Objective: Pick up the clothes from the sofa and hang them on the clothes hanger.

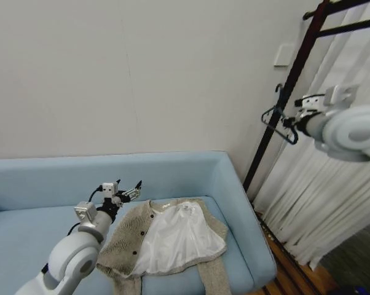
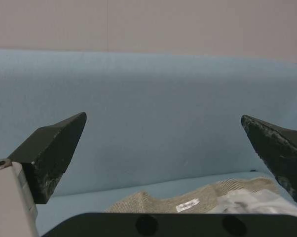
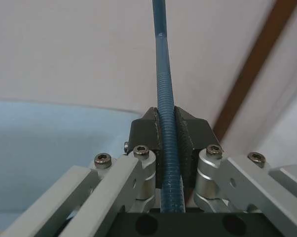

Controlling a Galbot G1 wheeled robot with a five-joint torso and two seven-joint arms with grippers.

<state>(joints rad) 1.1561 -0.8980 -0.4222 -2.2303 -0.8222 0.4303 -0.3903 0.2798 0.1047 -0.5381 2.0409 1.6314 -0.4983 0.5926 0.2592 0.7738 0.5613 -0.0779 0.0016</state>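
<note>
A beige knit jacket (image 1: 166, 236) with a white lining lies spread open on the light blue sofa (image 1: 37, 184). My left gripper (image 1: 131, 192) hovers open just above the jacket's collar edge; its dark fingertips (image 2: 57, 148) stand wide apart, with the collar and label (image 2: 188, 204) below them. High at the right, my right gripper (image 1: 291, 120) is shut on a dark blue clothes hanger (image 1: 277, 120), held beside the dark rack pole (image 1: 283, 98). The hanger's ribbed bar (image 3: 167, 148) is clamped between the pads.
The clothes rack (image 1: 308, 37) stands to the right of the sofa, with a white pleated curtain (image 1: 332, 203) behind it. A plain wall (image 1: 142, 74) rises behind the sofa's backrest. Wooden floor (image 1: 289, 270) shows by the sofa's right end.
</note>
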